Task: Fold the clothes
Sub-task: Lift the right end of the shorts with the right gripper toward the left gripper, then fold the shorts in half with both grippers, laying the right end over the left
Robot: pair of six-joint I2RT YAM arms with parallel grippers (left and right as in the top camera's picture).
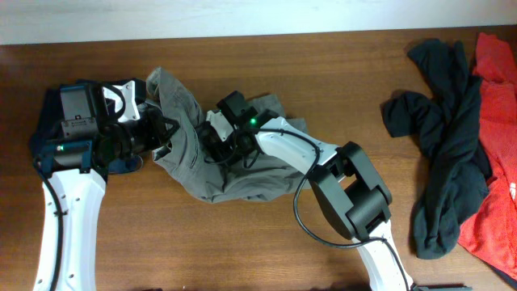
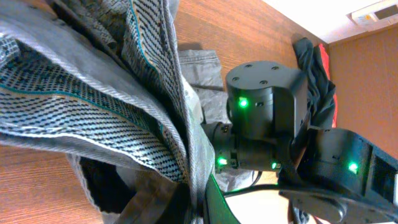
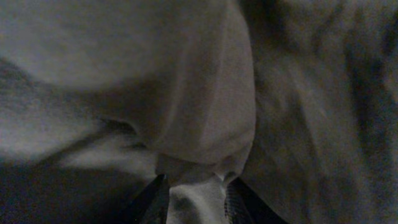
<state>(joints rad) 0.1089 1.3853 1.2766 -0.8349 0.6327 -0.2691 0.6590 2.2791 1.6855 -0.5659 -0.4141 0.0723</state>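
At centre-left of the overhead frame, the right claw [image 3: 196,202] is letting go of a fold of the grey trousers [image 1: 242,174]. The left claw [image 1: 161,133] is closed on another fold. The trousers lie bunched on the table [image 1: 323,56], long axis roughly upper left to lower right, patterned lining at the left claw. No fold is complete. The black piece [image 1: 444,137] and red piece [image 1: 497,81] are heaped at right, unfolded.

The wooden table [image 1: 323,56] bears grey-khaki trousers [image 1: 238,182], a black garment [image 1: 444,162], a red garment [image 1: 494,65], perhaps navy cloth [image 1: 125,166].

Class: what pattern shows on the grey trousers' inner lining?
Black-and-white dotted weave with teal piping on the trousers' lining; clearest in the left wrist view.
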